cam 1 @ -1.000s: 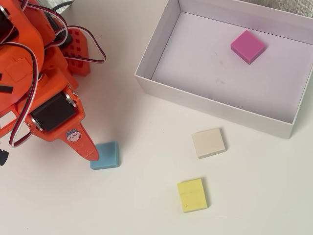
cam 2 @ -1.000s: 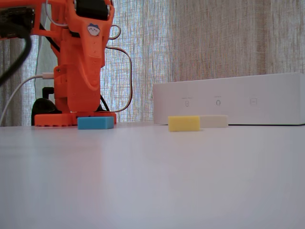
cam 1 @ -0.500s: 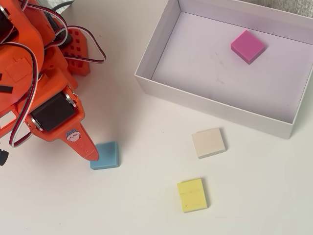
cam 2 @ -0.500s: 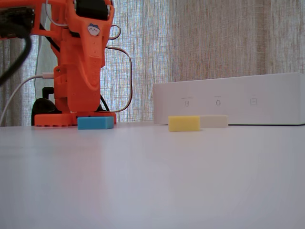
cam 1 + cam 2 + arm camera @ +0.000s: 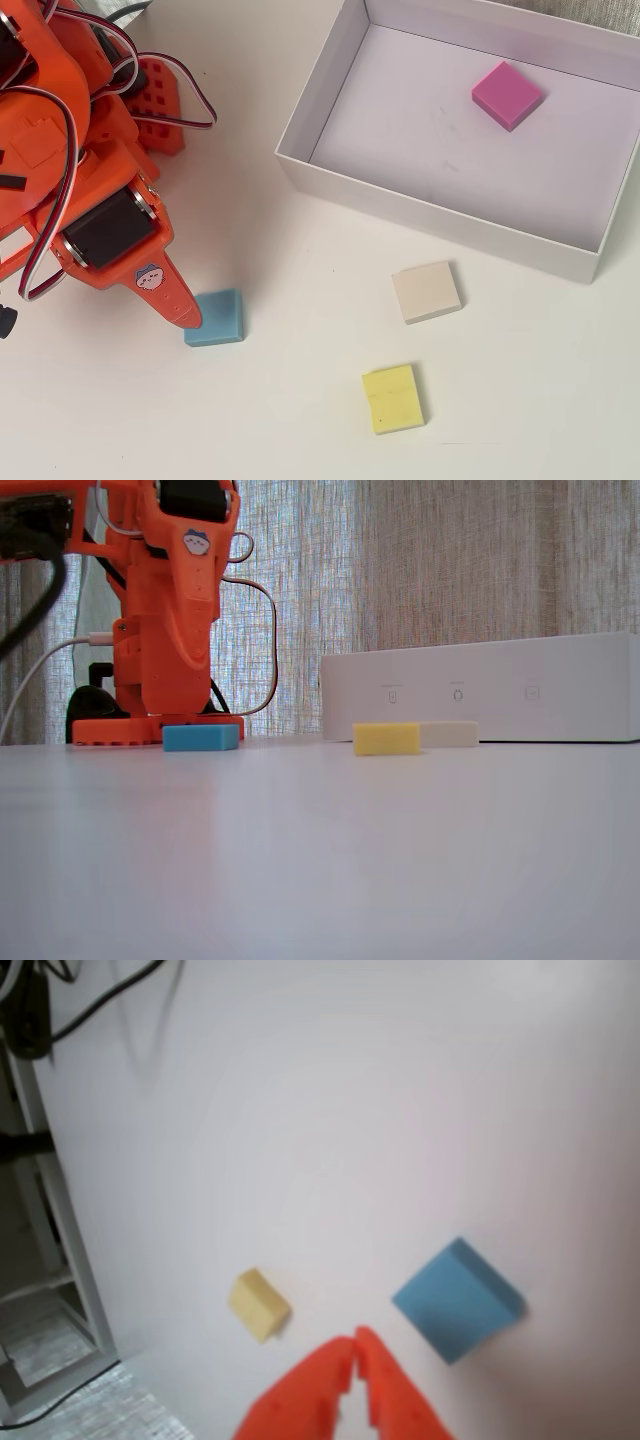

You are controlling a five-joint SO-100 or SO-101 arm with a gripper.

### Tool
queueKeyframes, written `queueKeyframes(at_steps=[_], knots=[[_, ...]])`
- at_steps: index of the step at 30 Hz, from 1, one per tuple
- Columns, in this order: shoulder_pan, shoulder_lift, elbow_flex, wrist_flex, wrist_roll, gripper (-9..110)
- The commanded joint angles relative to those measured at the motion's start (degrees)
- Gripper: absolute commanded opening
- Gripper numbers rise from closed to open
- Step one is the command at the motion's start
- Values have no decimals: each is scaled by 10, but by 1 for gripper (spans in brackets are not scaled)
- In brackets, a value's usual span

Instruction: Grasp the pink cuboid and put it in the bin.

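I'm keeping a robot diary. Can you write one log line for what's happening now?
pink cuboid: inside bin | tool: shut, empty, above table near blue block | yellow block, cream block: on table

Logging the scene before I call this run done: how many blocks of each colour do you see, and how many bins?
Pink cuboid: 1, lying inside the bin
Blue block: 1, on the table by the gripper
Yellow block: 1, on the table
Cream block: 1, on the table
Bin: 1
Total: 4 blocks and 1 bin, 5 things.
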Motion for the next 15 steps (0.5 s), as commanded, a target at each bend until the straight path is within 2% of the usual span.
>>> queueKeyframes(at_steps=[1,15], knots=[[1,-3,-2,1,-2,-8],[1,-3,-2,1,-2,-8]])
